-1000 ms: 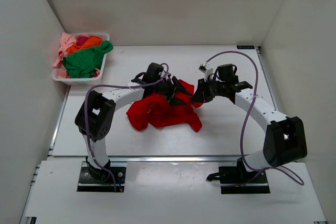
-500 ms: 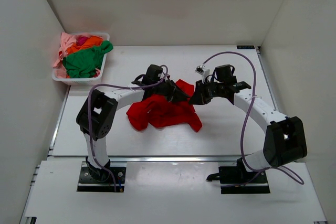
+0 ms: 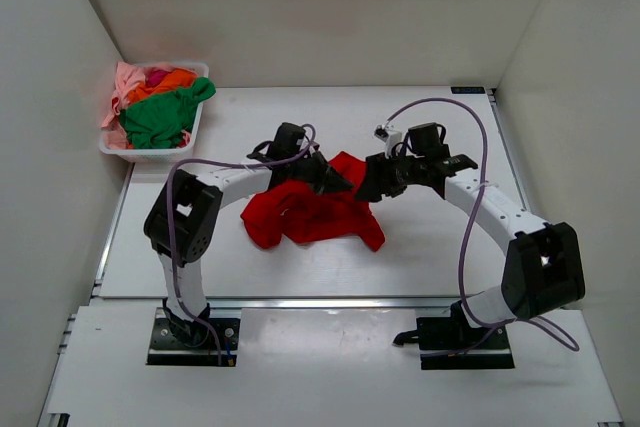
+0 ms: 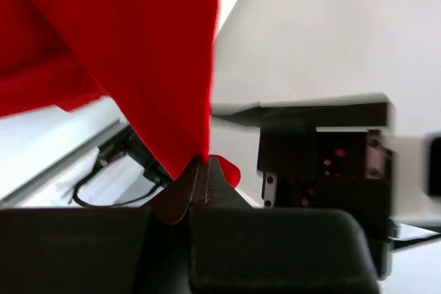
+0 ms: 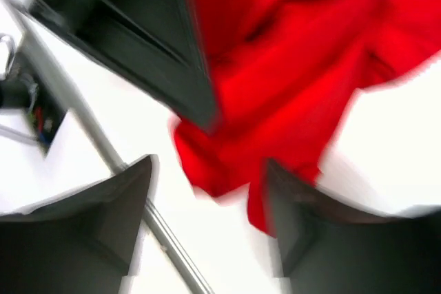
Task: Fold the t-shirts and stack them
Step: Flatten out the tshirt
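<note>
1. Two arms meet over the middle of the white table in the top view. There the bright red cloth t-shirt lies crumpled, with its far-right part raised between them. The left gripper and the right gripper sit just beside each other at that raised part. The other t-shirts, green, orange and pink, are heaped in the white plastic basket at the far left corner.

2. In the left wrist view, the left gripper is clamped on a thin edge of the red t-shirt, and the cloth hangs up and away from the fingertips.

3. The right wrist view is blurred. The right gripper has its fingers spread apart and holds nothing. A corner of the red t-shirt lies just ahead of the gap.

4. Three risks seem likely. The left pinch holds very little cloth, so a pull could slip it free. The right fingers could close on bunched layers rather than a single hem, leaving the shirt twisted when it is spread. The grippers are also close enough that they could knock together.
</note>
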You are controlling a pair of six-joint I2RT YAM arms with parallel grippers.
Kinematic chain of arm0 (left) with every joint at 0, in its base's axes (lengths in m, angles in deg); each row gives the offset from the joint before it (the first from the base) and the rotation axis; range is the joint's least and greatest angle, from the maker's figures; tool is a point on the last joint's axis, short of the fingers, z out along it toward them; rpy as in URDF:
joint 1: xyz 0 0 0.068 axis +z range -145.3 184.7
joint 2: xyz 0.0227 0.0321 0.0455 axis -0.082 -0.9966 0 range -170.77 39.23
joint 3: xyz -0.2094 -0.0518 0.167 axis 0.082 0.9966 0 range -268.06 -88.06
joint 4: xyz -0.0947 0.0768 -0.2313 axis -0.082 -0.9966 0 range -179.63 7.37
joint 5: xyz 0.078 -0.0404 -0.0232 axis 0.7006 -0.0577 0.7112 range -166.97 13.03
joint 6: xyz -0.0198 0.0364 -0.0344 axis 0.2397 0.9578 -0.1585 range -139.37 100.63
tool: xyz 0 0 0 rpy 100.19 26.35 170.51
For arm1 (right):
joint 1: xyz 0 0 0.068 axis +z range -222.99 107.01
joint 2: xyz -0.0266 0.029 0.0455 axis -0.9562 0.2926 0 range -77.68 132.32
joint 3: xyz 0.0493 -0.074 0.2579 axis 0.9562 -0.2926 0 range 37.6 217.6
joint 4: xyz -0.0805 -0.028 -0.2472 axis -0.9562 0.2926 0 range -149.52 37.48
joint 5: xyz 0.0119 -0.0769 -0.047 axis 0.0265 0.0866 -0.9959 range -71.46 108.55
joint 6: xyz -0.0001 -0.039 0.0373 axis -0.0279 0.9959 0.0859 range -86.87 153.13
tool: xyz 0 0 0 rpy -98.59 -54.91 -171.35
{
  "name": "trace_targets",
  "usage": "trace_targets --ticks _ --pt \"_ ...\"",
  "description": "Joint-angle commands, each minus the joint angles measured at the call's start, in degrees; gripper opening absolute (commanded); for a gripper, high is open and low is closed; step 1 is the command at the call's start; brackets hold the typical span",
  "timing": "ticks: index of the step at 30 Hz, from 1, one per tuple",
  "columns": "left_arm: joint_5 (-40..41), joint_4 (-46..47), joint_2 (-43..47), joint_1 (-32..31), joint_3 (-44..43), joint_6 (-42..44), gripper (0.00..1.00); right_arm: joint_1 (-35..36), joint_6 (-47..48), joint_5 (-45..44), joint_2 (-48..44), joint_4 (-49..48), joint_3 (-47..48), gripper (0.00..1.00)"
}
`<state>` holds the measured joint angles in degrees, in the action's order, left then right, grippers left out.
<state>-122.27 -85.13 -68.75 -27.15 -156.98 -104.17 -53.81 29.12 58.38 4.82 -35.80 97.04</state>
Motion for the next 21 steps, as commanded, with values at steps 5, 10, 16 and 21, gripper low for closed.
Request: trace_targets --ticks 5,10,16,21 --pt "3.11 -11.73 7.87 12.86 -10.51 7.18 0.00 -1.17 -7.76 -16.35 -6.12 6.50 -5.02 0.77" --pt "1.01 -12.71 9.10 14.63 -13.87 6.05 0.00 1.47 -11.63 -12.34 -7.01 4.06 -13.64 0.67" --pt "6.52 -22.77 14.20 16.99 -16.49 11.83 0.00 -2.04 -15.24 -9.25 -2.61 -2.72 -16.20 0.65" --pt "12.95 -30.97 15.88 22.26 -28.95 19.48 0.00 -2.13 -11.73 -5.31 6.16 -0.17 -11.55 0.73"
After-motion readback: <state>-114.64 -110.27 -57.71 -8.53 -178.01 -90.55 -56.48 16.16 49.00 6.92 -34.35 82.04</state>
